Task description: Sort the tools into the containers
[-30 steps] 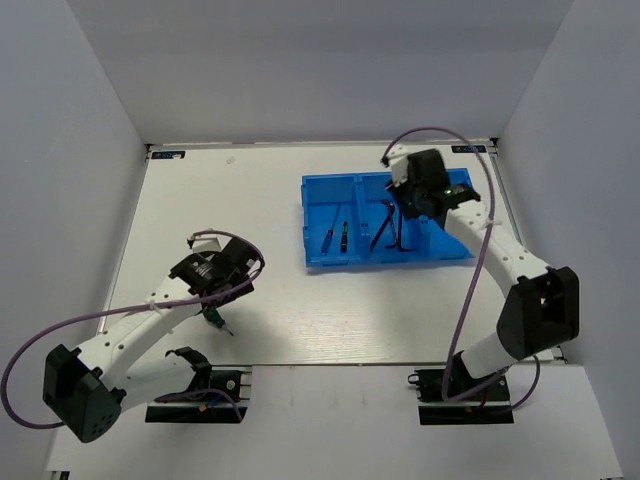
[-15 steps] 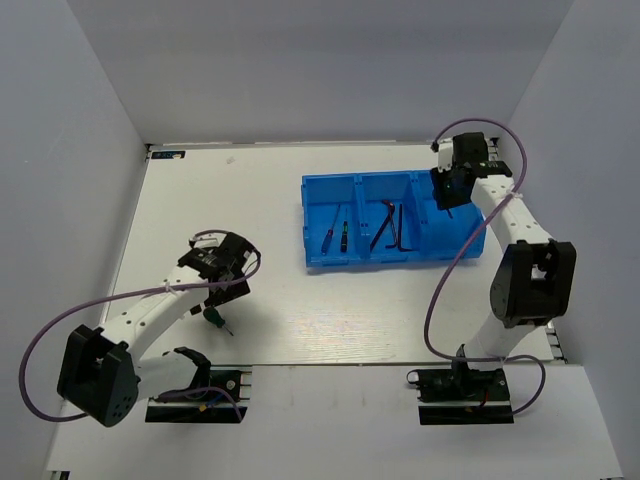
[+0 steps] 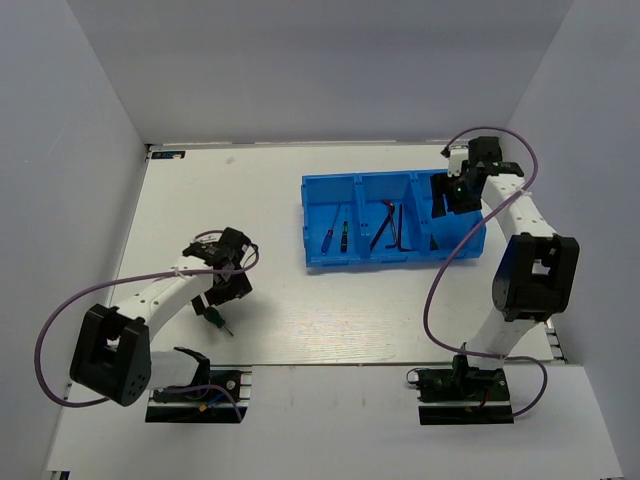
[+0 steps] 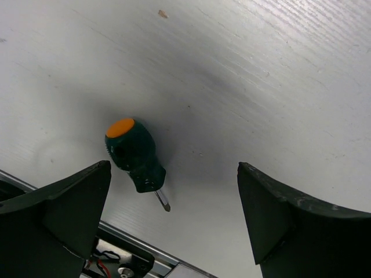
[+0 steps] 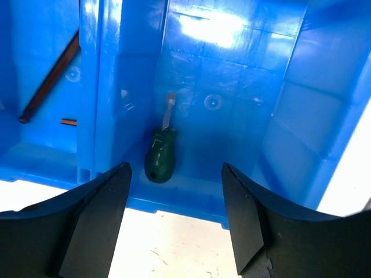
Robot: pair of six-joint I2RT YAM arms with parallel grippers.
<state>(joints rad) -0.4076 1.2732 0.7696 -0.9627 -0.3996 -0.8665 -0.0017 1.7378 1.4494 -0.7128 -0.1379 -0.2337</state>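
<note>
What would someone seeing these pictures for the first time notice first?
The bright blue bin on the right of the white table stands out. The open right gripper hangs over its right compartment, where a green screwdriver lies. A second green screwdriver lies on the table below the open left gripper.

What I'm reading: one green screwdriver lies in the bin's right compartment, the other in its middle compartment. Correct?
Not quite. The second green screwdriver lies on the table below the open left gripper, as the left wrist view shows. The first green screwdriver does lie in the right compartment.
</note>
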